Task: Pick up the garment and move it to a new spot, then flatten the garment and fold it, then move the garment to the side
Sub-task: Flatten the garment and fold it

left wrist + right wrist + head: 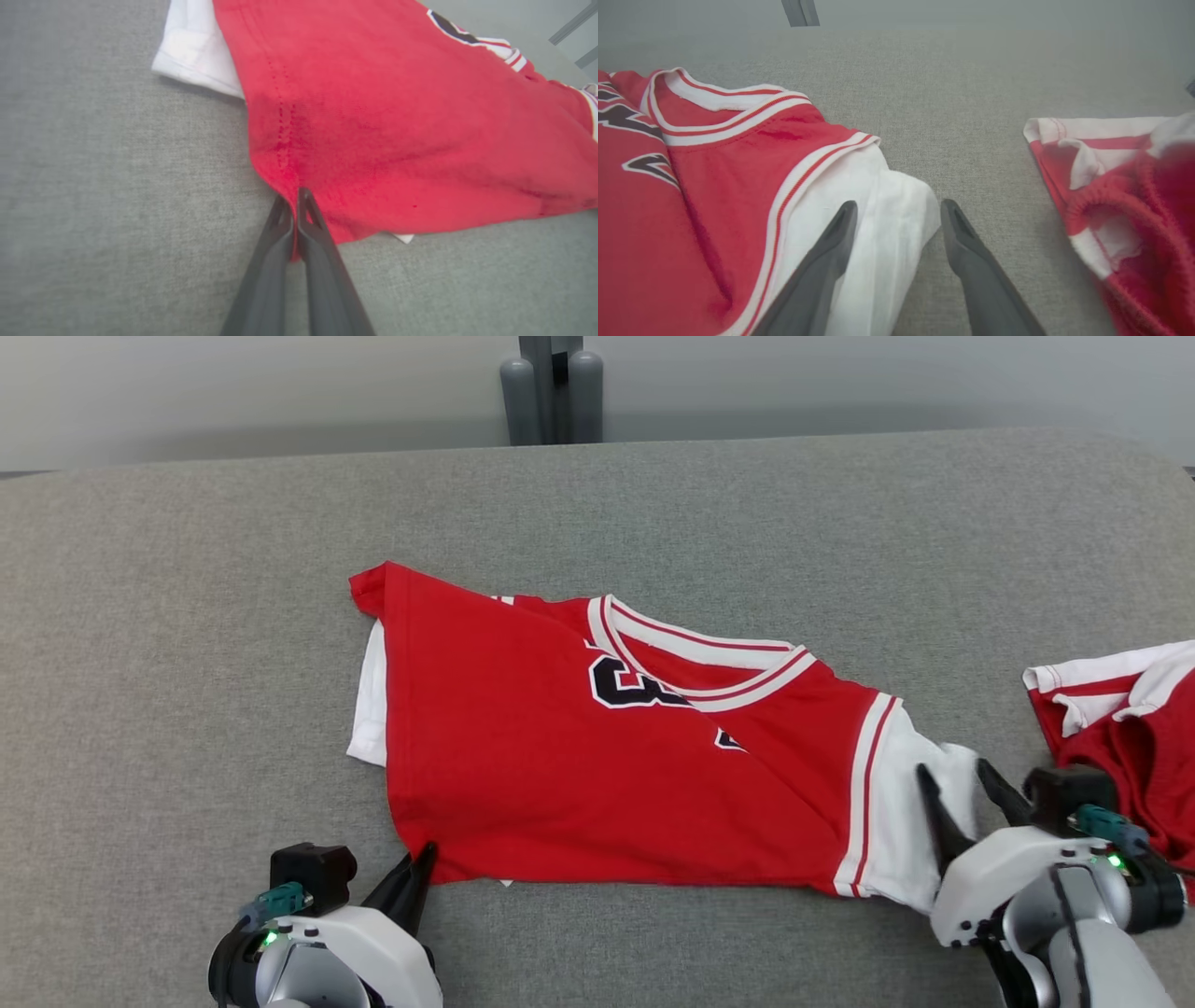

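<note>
Red knit basketball jersey [597, 775], white-trimmed collar and black number, lies mid-surface on the grey woven tabletop [653, 504], roughly spread but not flat. A big diagonal flap is turned over across the chest, and a white edge pokes out from under its left side. My left gripper [422, 859] has its fingers pressed together on the near-left hem corner; the left wrist view shows red cloth pinched between them right at the seam stitching. My right gripper [950, 767] is spread wide at the other end, one finger over the white short sleeve [896, 242] and one just past its edge, nothing clamped yet. Progress call: I can't tell whether this is the new spot, so the pick-and-move stays unconfirmed. It looks to me like the flattening stage, with one corner secured and the sleeve side not yet taken. Left to do: grip the sleeve end, pull out the flap, fold, then shift it aside. A second red-and-white bunched garment [1139, 728] sits near on the right, apart from the jersey. Grey upright posts [551, 392] stand behind the far edge.
</note>
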Controlling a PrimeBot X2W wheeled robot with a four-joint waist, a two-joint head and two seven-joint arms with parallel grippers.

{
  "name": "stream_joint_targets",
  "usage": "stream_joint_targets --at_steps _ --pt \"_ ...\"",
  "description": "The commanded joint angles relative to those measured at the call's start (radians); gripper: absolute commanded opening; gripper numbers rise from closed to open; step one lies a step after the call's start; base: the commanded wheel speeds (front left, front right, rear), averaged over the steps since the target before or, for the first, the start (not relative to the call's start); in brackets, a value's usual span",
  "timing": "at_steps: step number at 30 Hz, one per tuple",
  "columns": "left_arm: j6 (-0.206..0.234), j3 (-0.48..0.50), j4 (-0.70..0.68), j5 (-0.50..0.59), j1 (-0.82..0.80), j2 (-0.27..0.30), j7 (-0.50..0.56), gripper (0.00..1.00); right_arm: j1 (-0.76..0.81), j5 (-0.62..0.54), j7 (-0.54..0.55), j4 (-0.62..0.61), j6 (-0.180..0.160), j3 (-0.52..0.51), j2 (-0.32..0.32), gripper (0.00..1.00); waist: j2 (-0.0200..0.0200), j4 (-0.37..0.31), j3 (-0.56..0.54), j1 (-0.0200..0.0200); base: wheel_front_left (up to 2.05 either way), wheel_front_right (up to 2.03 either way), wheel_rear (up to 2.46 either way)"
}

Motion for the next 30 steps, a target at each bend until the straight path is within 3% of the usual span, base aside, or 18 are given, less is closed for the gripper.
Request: stream_joint_targets --at_steps 1,2,8,13,20,30 --pt "0.006 0.002 0.001 0.007 -0.022 0.004 -0.003 0.0 -0.008 0.006 -0.015 0.011 0.0 -0.013 -0.007 0.12 0.0 0.003 0.002 0.0 0.0 0.0 0.0" --pt "0.006 0.002 -0.002 0.006 -0.023 0.004 -0.008 0.0 -0.008 0.018 -0.025 0.02 0.0 -0.028 -0.006 0.0 0.0 0.006 0.003 0.0 0.0 0.0 0.0" --pt "0.016 0.007 -0.047 0.018 -0.031 0.012 -0.047 0.0 0.002 0.107 -0.102 0.026 0.0 -0.069 -0.007 0.0 0.0 0.007 0.002 0.0 0.0 0.0 0.0" --pt "0.041 0.023 -0.138 0.038 -0.038 0.034 -0.07 0.0 0.013 0.162 -0.193 -0.043 0.0 -0.081 -0.007 0.0 0.0 0.003 -0.016 0.0 0.0 0.0 0.0" --pt "0.086 0.059 -0.337 0.07 -0.066 0.074 -0.079 0.0 0.013 0.193 -0.275 -0.249 0.0 -0.077 -0.007 0.0 0.0 -0.003 -0.048 0.0 0.0 0.0 0.0" --pt "0.132 0.115 -0.6 0.103 -0.175 0.109 -0.068 0.0 -0.043 0.162 -0.265 -0.611 0.0 -0.061 -0.006 0.0 0.0 0.001 -0.095 0.0 0.0 0.0 0.0"
